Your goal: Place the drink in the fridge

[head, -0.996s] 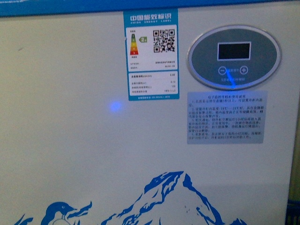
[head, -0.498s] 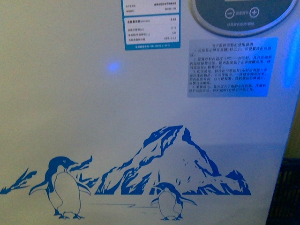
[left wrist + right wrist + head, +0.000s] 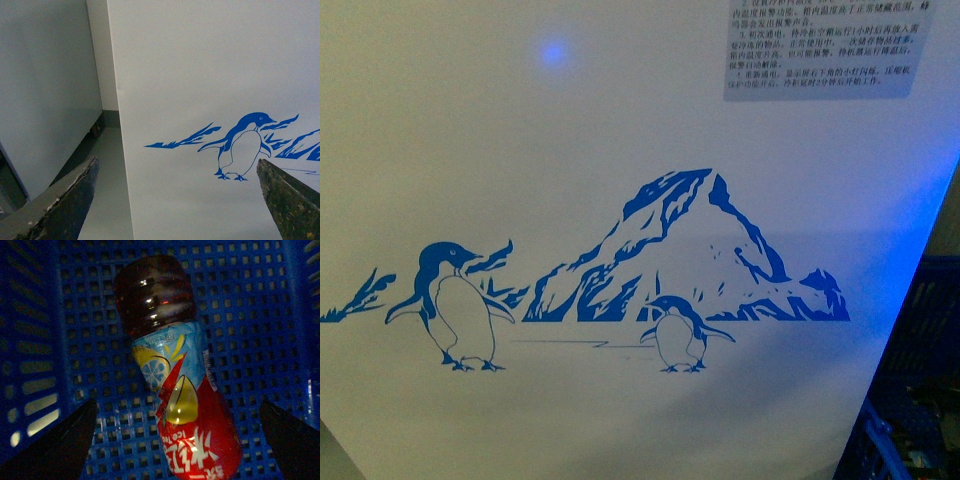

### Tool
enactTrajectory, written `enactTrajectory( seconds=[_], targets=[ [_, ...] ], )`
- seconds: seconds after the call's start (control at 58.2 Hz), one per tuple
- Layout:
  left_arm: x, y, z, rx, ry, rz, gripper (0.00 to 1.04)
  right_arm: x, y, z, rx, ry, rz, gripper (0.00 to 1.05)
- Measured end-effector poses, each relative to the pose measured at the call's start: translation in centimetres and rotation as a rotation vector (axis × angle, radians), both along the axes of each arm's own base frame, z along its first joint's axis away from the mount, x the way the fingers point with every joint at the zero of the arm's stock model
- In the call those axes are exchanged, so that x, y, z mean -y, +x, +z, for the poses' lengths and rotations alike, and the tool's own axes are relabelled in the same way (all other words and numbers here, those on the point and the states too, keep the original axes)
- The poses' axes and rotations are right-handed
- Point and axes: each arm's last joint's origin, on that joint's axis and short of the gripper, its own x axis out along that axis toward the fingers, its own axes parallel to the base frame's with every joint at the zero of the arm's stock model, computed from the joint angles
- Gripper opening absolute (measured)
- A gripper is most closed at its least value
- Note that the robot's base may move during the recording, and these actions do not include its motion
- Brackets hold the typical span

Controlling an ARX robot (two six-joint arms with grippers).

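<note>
Shows a drink bottle (image 3: 175, 385) lying on its side in a blue basket (image 3: 250, 315), below the right gripper (image 3: 178, 405), jaws wide, empty. Left gripper (image 3: 177, 165) likewise wide, facing the fridge (image 3: 620, 150) front.

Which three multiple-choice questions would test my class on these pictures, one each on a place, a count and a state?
1. Where is the drink bottle?
A) lying in the blue basket
B) standing on the floor
C) upright on a shelf

2. How many penguins are on the fridge front?
A) one
B) two
C) four

3. How is the right gripper?
A) shut on the bottle
B) open, straddling the bottle
C) out of view

1 A: it lies on its side on the basket mesh.
2 B: a larger one and a smaller penguin.
3 B: both fingers stand clear of the bottle.
</note>
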Motion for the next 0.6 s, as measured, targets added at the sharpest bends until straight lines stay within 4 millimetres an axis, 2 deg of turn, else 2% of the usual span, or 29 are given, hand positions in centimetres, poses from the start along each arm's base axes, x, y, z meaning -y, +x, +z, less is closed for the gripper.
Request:
enactTrajectory(
  seconds=[0.24,0.601],
  targets=[
    [0.0,0.0,0.0,0.000,0.000,0.000,0.97,0.6,2.9,-4.7,-0.049,0.028,-0.029,0.97],
    [0.0,0.0,0.0,0.000,0.000,0.000,0.97,1.3,4.8,-7.7,-0.090,0.027,-0.058,0.97]
  ],
)
